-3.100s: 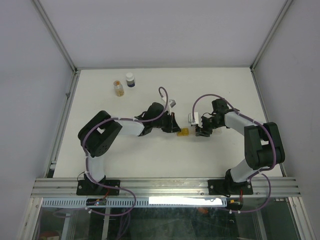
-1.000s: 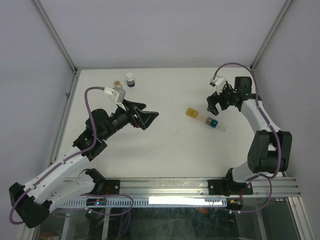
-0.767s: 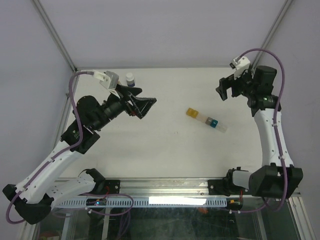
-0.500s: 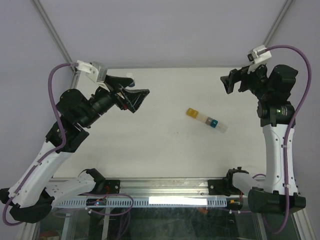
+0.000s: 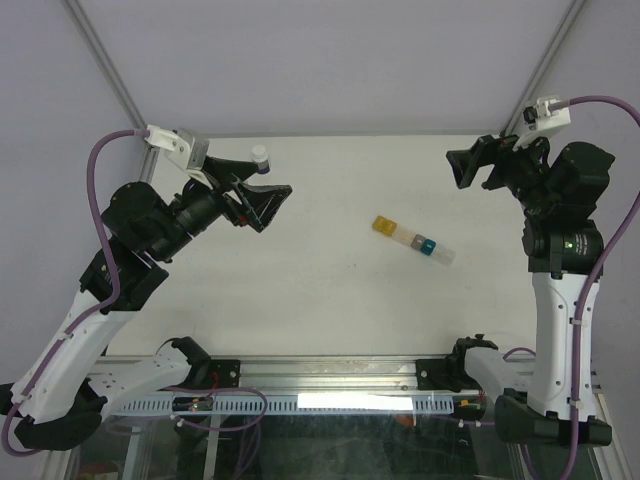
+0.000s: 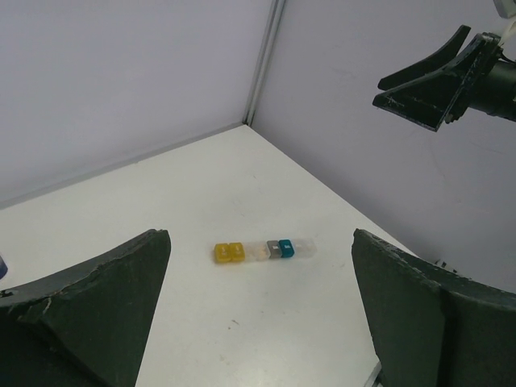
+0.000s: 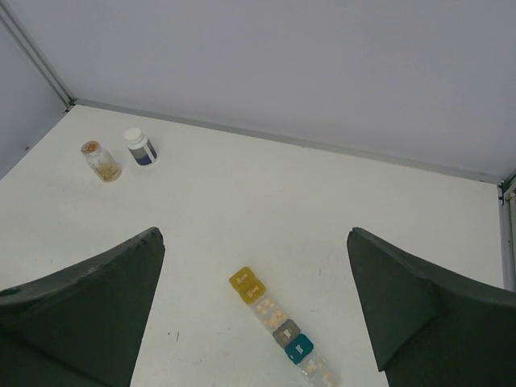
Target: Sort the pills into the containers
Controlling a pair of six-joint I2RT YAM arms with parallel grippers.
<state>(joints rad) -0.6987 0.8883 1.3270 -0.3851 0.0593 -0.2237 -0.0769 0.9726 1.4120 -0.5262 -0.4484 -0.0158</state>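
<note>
Top external view shows both my arms held high and out to the sides. The left end effector [image 5: 265,200] and right end effector [image 5: 462,168] each have their fingers spread wide, with nothing between them. I judge this posture is meant to leave the middle of the counter [image 5: 320,300] open to view.

The containers [image 5: 412,240] lie flat and slanted, right of centre, well apart from both end effectors. They form one strip of joined cubes, yellow at one end and teal near the other. From my right wrist, what look like pills [image 7: 269,310] show through a clear cube, so I judge the sorting is largely done.

A white-capped bottle [image 7: 139,147] and a small jar [image 7: 101,161] stand upright, near each other, at the far left. There they sit well apart from the strip.
</note>
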